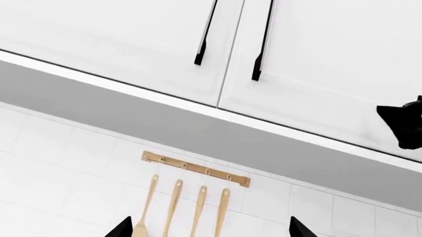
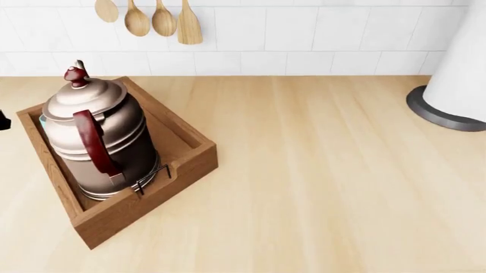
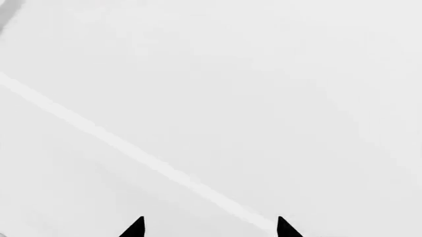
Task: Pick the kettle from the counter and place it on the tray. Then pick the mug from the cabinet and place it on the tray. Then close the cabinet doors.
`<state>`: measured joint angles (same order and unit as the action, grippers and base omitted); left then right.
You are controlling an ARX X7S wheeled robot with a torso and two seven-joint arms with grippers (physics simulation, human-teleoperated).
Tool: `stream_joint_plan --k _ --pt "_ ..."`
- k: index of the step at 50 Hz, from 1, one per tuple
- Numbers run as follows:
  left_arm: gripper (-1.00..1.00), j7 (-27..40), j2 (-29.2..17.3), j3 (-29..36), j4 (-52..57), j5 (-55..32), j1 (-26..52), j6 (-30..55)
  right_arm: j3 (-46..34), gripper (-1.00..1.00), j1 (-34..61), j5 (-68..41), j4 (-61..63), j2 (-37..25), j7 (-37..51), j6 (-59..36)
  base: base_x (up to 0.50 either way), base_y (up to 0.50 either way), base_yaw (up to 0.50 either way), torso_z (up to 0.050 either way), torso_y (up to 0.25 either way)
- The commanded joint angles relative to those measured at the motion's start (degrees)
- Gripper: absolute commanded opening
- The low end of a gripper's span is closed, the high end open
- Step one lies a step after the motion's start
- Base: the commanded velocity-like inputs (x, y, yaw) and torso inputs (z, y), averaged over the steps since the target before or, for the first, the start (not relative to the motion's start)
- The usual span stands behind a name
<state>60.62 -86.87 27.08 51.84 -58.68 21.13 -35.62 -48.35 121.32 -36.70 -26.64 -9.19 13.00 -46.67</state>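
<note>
1. A white tiled wall point(image 2: 304, 37) runs behind the worktop.
2. Wooden utensils point(image 2: 148, 20) – spoons and a spatula – hang in a row against the tiles; in the left wrist view four of them point(image 1: 181, 207) dangle from a wooden hook rail point(image 1: 195, 169).
3. A white cylinder point(image 2: 463, 62) stands on a dark grey round base point(image 2: 440, 114) at the far right, partly cut off by the edge of the head view.
4. Two long black bar handles point(image 1: 205, 34) sit close together on white panels – one either side of a narrow seam.
5. A grey underside band point(image 1: 197, 126) runs below those panels.
</note>
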Motion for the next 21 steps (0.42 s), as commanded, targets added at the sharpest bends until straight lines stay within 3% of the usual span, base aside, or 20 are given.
stream_joint_plan --k 1,13,21 --pt "1.00 -0.5 1.3 -1.0 0.9 -1.2 1.4 2.8 11.0 1.00 0.9 -13.6 18.7 -6.6 6.4 -8.7 0.00 0.00 0.00 0.000 0.000" --pt "1.00 -0.9 4.5 -2.0 2.8 -3.4 5.5 9.6 31.9 1.00 -0.2 -43.5 44.5 -14.1 28.1 -24.6 0.00 0.00 0.00 0.000 0.000" --pt "1.00 -1.1 7.3 -2.1 3.8 -4.7 9.0 14.5 38.2 1.00 -6.4 -66.9 55.8 -21.4 45.7 -24.4 0.00 0.00 0.00 0.000 0.000"
